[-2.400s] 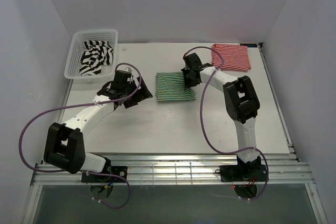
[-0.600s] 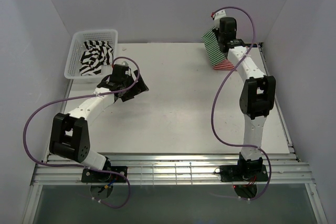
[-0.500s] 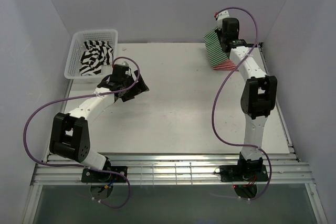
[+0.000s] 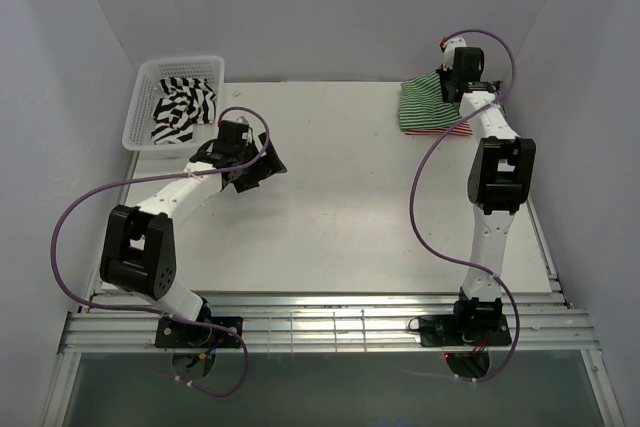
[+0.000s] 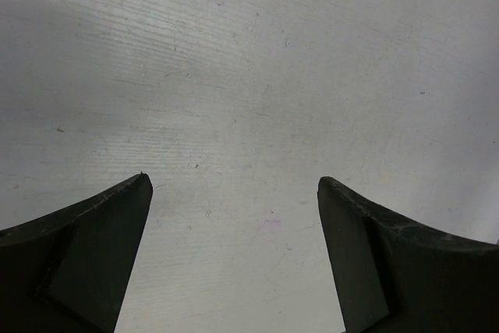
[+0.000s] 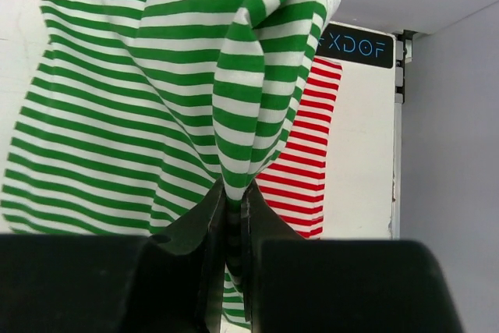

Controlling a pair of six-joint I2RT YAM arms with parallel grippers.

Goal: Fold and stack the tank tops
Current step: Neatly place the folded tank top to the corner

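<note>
White table [image 4: 330,217] is carrying three tank tops [image 4: 420,112] from above: black-and-white top [image 4: 183,110] sitting in one basket [image 4: 138,107], green top [image 4: 418,97] lying over red top [image 4: 448,131]. Left wrist: left claw [image 5: 234,185] is gaping wide above the table. Right wrist: right claw [image 6: 231,193] is pinching the green top, which is hiding much of the red top

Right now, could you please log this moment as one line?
right gripper: shut on green-striped tank top, over red-striped tank top | left gripper: open, empty | black-striped tank top: in mesh basket
</note>
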